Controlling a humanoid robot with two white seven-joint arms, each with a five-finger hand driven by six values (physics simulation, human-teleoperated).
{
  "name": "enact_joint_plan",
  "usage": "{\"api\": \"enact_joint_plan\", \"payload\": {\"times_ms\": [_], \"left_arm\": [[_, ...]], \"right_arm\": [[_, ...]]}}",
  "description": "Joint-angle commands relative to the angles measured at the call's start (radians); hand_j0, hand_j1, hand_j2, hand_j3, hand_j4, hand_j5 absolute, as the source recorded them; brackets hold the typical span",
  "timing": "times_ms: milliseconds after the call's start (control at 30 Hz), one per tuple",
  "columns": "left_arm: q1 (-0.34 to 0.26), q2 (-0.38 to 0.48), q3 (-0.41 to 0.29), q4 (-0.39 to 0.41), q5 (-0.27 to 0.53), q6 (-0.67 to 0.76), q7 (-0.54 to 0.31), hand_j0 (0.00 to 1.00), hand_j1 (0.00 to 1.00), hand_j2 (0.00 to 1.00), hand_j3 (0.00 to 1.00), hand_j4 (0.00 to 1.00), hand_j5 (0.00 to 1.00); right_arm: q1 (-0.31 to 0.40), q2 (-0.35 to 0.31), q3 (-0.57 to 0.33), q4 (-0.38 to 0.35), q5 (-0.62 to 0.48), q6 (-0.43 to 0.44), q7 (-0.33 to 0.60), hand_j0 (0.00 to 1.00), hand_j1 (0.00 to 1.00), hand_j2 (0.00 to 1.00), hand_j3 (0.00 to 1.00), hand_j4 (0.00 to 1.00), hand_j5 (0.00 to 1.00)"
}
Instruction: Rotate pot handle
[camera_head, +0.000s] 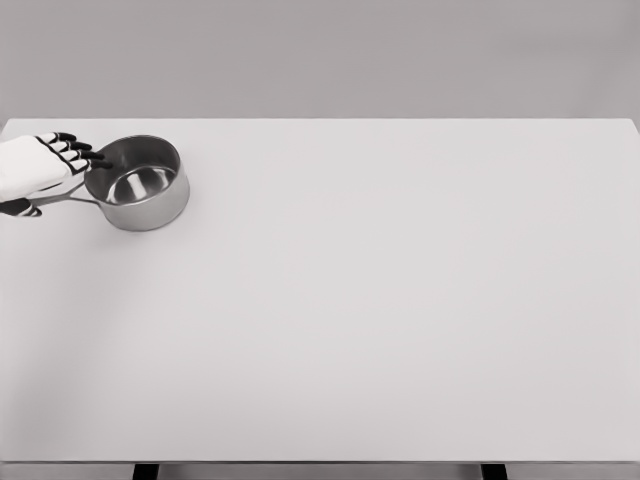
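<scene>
A small steel pot (140, 184) stands upright on the white table (380, 300) near its far left corner. Its thin handle (70, 198) points left toward the picture's edge. My left hand (50, 170) comes in from the left edge and lies over the handle, white with black fingertips. The fingers (85, 152) reach to the pot's left rim and look loosely curled above the handle; the thumb (20, 208) shows below it. I cannot tell whether the hand truly clamps the handle. The right arm is out of view.
The table's far edge runs just behind the pot and its left edge is close to the hand. Two dark table legs (146, 471) show under the front edge.
</scene>
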Motion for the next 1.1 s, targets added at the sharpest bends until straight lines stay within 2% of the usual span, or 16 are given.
{"api": "enact_joint_plan", "payload": {"times_ms": [0,133,300,433,500,533,633,700,767,833,933,1000,1067], "left_arm": [[0.000,-0.002,0.001,-0.001,-0.014,0.002,0.011,1.00,1.00,1.00,1.00,1.00,1.00],[-0.005,-0.013,0.002,-0.002,-0.026,0.033,0.012,1.00,1.00,1.00,1.00,1.00,1.00],[-0.006,-0.024,0.001,-0.005,-0.111,0.105,0.055,1.00,1.00,1.00,1.00,1.00,1.00],[-0.008,-0.024,0.001,-0.011,-0.108,0.094,0.060,1.00,1.00,1.00,1.00,1.00,1.00],[-0.011,-0.017,0.001,-0.048,-0.097,0.034,0.060,1.00,1.00,1.00,1.00,1.00,1.00],[-0.012,-0.013,0.002,-0.059,-0.065,-0.005,0.060,1.00,1.00,1.00,1.00,1.00,1.00],[-0.012,-0.008,0.002,-0.061,0.062,-0.005,0.060,1.00,1.00,1.00,1.00,1.00,1.00],[-0.006,-0.007,0.001,-0.059,0.228,-0.005,0.058,1.00,1.00,1.00,1.00,1.00,1.00],[-0.005,-0.007,-0.007,-0.068,0.326,-0.005,0.057,1.00,1.00,1.00,1.00,1.00,1.00],[-0.009,0.044,-0.005,-0.154,0.380,-0.005,0.055,1.00,1.00,1.00,1.00,1.00,1.00],[-0.009,0.069,-0.005,-0.228,0.414,-0.005,0.049,1.00,1.00,1.00,1.00,1.00,1.00],[-0.009,0.084,-0.007,-0.324,0.420,-0.005,0.043,1.00,1.00,1.00,1.00,1.00,1.00],[-0.008,0.082,-0.010,-0.473,0.418,-0.005,0.040,1.00,1.00,1.00,1.00,1.00,1.00]], "right_arm": [[0.000,0.000,0.000,0.000,0.000,0.000,0.000,1.00,1.00,1.00,1.00,1.00,1.00],[0.000,0.000,0.000,0.000,0.000,0.000,0.000,1.00,1.00,1.00,1.00,1.00,1.00],[0.000,0.000,0.000,0.001,0.000,0.000,0.000,1.00,1.00,1.00,1.00,1.00,1.00],[0.000,0.000,0.000,0.000,0.000,0.000,0.000,1.00,1.00,1.00,1.00,1.00,1.00],[0.000,0.000,0.000,0.001,0.000,0.000,0.000,1.00,1.00,1.00,1.00,1.00,1.00],[0.000,0.000,0.000,0.001,0.000,0.000,0.000,1.00,1.00,1.00,1.00,1.00,1.00],[0.000,0.000,0.000,0.000,0.000,0.000,0.000,1.00,1.00,1.00,1.00,1.00,1.00],[0.000,0.000,0.000,0.001,0.000,0.000,0.000,1.00,1.00,1.00,1.00,1.00,1.00],[0.000,0.000,0.000,0.000,0.000,0.000,0.000,1.00,1.00,1.00,1.00,1.00,1.00],[0.000,0.000,0.000,0.000,0.000,0.000,0.000,1.00,1.00,1.00,1.00,1.00,1.00],[0.000,0.000,0.000,0.001,0.000,0.000,0.000,1.00,1.00,1.00,1.00,1.00,1.00],[0.000,0.000,0.000,0.000,0.000,0.000,0.000,1.00,1.00,1.00,1.00,1.00,1.00],[0.000,0.000,0.000,0.000,0.000,0.000,0.000,1.00,1.00,1.00,1.00,1.00,1.00]]}}
